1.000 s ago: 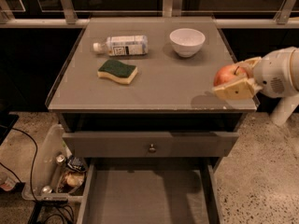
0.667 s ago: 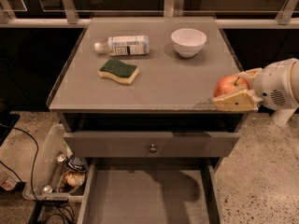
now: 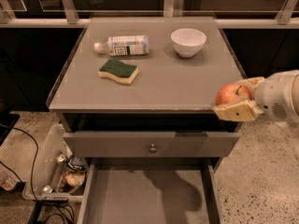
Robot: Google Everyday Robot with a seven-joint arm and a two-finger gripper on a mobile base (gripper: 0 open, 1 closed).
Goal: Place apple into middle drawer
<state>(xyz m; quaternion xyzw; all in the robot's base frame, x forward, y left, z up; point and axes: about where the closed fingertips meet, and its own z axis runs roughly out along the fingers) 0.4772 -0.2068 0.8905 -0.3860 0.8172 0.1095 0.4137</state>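
The red apple [image 3: 228, 94] with a yellowish patch is held in my gripper [image 3: 237, 98], whose tan fingers [image 3: 236, 112] are shut around it. The gripper comes in from the right, at the cabinet's front right corner, just above and in front of the counter edge. The middle drawer [image 3: 149, 195] is pulled open below, its flat grey floor bare, to the lower left of the apple. Above it is a closed grey drawer front with a small round knob [image 3: 152, 148].
On the grey counter [image 3: 177, 83] lie a plastic bottle [image 3: 122, 45] on its side, a green and yellow sponge [image 3: 118, 71] and a white bowl [image 3: 188, 41]. A clear bin with clutter [image 3: 58, 169] and cables sit on the floor at left.
My gripper with the apple has moved down and toward the front, from over the counter's right edge to its front right corner.
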